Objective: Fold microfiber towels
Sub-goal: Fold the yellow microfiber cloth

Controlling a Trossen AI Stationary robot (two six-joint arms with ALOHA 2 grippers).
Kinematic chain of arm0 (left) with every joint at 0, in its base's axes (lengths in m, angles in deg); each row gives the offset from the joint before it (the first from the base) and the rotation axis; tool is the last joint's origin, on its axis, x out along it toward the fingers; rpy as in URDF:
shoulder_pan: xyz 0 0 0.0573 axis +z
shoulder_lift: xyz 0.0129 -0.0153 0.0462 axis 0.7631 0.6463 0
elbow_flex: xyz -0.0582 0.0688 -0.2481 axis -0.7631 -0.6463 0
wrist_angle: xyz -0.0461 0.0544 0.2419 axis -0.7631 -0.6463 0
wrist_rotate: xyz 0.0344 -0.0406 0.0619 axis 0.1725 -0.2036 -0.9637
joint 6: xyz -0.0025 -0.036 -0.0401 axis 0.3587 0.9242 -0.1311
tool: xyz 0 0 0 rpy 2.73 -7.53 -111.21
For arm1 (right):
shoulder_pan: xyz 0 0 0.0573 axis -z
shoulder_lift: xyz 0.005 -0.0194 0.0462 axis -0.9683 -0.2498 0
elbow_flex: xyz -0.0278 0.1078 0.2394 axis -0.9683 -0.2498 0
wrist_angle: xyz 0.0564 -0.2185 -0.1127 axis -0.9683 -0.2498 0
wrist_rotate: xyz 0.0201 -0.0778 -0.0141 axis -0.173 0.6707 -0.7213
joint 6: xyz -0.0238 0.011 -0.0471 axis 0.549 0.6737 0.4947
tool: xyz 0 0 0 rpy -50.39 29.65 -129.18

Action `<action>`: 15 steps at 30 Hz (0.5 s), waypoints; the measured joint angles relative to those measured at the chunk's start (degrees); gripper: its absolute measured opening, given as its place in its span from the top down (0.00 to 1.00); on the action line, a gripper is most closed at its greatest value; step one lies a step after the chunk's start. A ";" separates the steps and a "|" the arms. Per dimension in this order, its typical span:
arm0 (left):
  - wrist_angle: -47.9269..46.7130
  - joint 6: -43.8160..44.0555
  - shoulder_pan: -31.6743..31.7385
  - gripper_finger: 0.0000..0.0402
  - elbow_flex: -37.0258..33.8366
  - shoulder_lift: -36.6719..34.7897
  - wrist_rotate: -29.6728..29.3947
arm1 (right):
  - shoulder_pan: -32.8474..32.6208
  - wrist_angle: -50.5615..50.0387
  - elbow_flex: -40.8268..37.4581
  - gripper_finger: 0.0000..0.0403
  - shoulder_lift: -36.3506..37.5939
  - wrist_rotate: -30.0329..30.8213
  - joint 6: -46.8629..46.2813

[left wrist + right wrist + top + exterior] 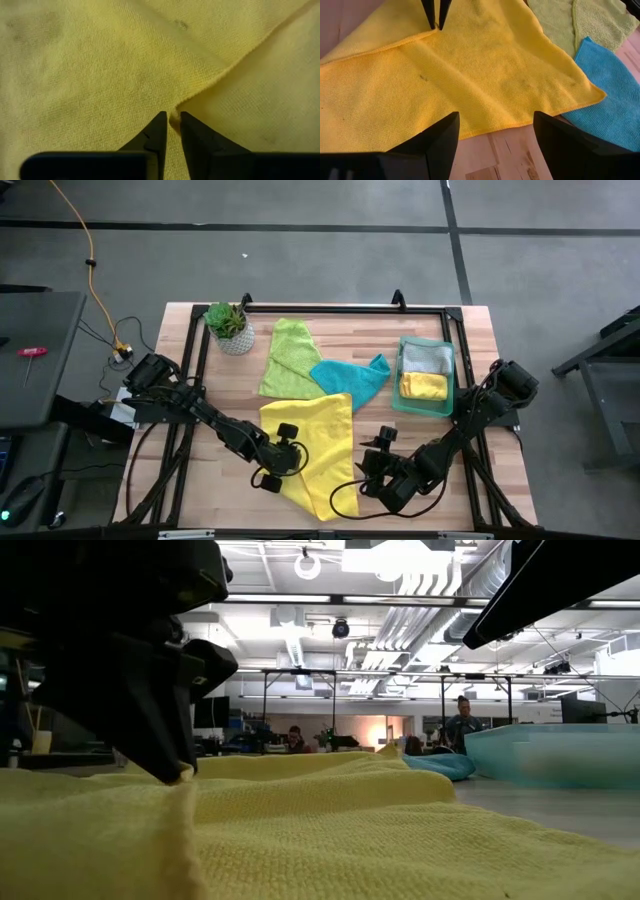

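Yellow towel [312, 448] lay spread near the table's front edge; the left gripper [171, 120] had pinched its folded hem, the right gripper [492, 125] gaped beside it. Lifting and carrying that edge across seemed next.

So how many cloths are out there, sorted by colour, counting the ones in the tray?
Yellow: 2, the big yellow towel on the table and a folded yellow one in the green tray.
Lime green: 1, the lime towel.
Teal blue: 1, the teal towel.
Grey: 1, the grey one in the tray.
Total: 5 cloths.
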State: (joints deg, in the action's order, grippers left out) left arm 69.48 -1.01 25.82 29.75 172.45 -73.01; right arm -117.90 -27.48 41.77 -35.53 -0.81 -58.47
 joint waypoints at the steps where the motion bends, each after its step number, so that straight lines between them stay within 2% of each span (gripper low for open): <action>1: 0.02 -0.04 0.00 0.92 0.00 -0.01 -0.02 | 0.00 -0.02 0.00 0.39 0.00 0.00 -0.06; 4: -0.07 -0.44 0.00 0.99 -0.01 -0.64 -0.07 | 0.01 0.00 0.00 0.39 0.00 0.00 -0.14; 15: -3.84 0.51 -0.20 1.00 -0.01 -6.42 -3.81 | 0.02 0.00 0.00 0.39 0.00 0.00 -0.14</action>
State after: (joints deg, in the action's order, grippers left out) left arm 65.65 -0.50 25.62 29.74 166.03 -76.82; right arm -117.88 -27.48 41.77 -35.53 -0.81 -58.61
